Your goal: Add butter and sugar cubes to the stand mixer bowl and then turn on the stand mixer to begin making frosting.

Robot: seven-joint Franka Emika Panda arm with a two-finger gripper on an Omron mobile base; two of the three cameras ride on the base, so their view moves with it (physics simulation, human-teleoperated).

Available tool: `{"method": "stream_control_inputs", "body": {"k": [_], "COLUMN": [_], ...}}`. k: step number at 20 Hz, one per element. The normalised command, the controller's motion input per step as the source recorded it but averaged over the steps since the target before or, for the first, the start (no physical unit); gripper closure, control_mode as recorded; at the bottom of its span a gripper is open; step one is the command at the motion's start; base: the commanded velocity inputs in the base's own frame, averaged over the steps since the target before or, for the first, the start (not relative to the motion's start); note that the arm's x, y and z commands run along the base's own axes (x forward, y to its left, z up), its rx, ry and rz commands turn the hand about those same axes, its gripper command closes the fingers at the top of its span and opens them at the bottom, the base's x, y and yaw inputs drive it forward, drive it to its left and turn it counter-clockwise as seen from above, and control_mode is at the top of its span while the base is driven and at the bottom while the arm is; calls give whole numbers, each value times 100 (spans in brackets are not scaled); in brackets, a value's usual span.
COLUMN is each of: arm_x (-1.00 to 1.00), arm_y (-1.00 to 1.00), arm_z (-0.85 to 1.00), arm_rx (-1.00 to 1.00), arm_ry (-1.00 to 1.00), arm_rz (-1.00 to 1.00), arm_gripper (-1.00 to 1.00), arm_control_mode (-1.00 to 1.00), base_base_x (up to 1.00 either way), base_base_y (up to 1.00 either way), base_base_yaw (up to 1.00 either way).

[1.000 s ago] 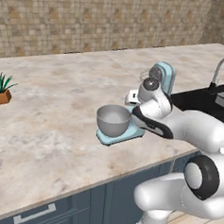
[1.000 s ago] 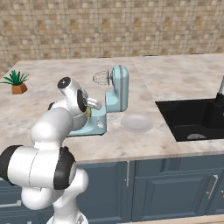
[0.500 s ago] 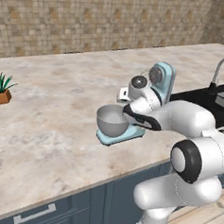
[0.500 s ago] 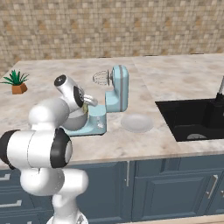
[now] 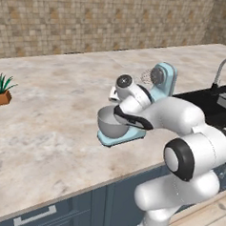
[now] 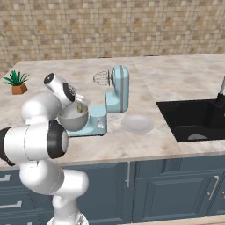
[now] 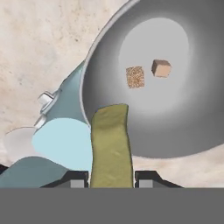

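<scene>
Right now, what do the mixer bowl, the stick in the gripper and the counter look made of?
Stand mixer bowl: polished metal, going by the smooth grey sheen and soft highlights. Butter, shut in the gripper: matte, dull olive-yellow, looks soft and waxy. Counter: marble-like stone, judging by the beige mottled veining and low gloss.

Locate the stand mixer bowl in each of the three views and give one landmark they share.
Left base view: the stand mixer bowl sits just left of centre, partly behind the arm.
Right base view: centre-left, beside the arm's upper joint.
Hand view: upper right, holding two brown cubes, with the butter held over its rim.
Shared landmark: the pale blue stand mixer.
</scene>
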Motion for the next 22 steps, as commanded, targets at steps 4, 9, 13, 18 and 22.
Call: {"method": "stream_control_inputs", "body": {"k": [4,9,13,18,22], "arm_x": [0,0,5,29,32], "arm_y": [15,5,13,10,17], "arm_z": [-13,-15,-18,-14,-16], "arm_rx": [0,0,0,0,0], "arm_ry": [0,0,0,0,0], "arm_rz": [-17,-15,-15,-12,-12], "arm_gripper": [100,100,100,100,100], "arm_control_mode": [-100,-100,-100,-100,-100], "base_base_x": [0,0,0,0,0], "base_base_y": [0,0,0,0,0], "base_base_yaw": [0,0,0,0,0]}}
